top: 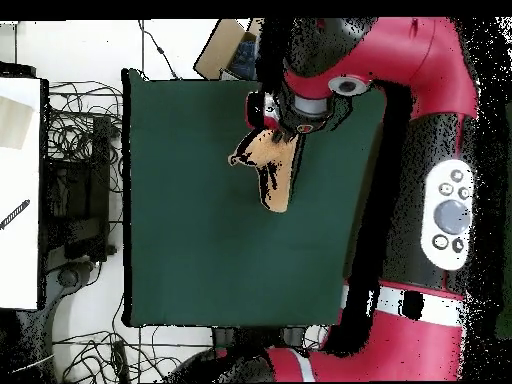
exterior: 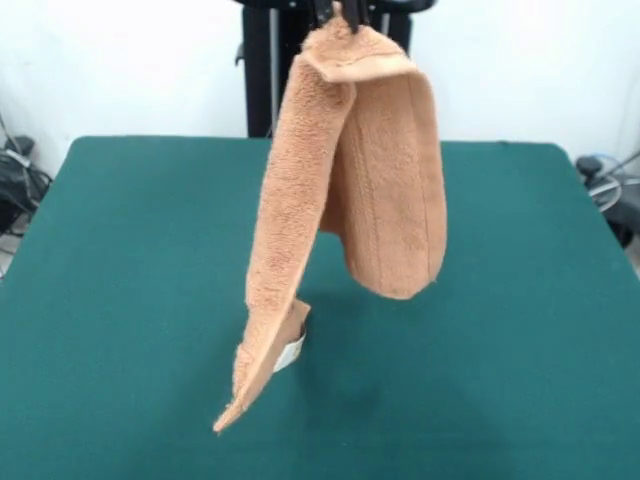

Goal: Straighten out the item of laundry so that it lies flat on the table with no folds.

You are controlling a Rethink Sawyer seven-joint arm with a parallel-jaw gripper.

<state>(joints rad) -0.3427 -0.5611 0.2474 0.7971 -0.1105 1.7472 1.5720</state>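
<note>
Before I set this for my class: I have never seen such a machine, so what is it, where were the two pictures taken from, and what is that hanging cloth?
It is a red and black robot arm standing at a table. One picture looks across the large dark green felt-topped table towards the robot; the other looks straight down from above. The arm's gripper, at the front picture's top edge, holds up a tan terry towel. The towel hangs doubled over, one long flap reaching down towards the table, and its small white label shows. It is not lying flat yet.

White wall behind; tangled cables on floor.
</note>
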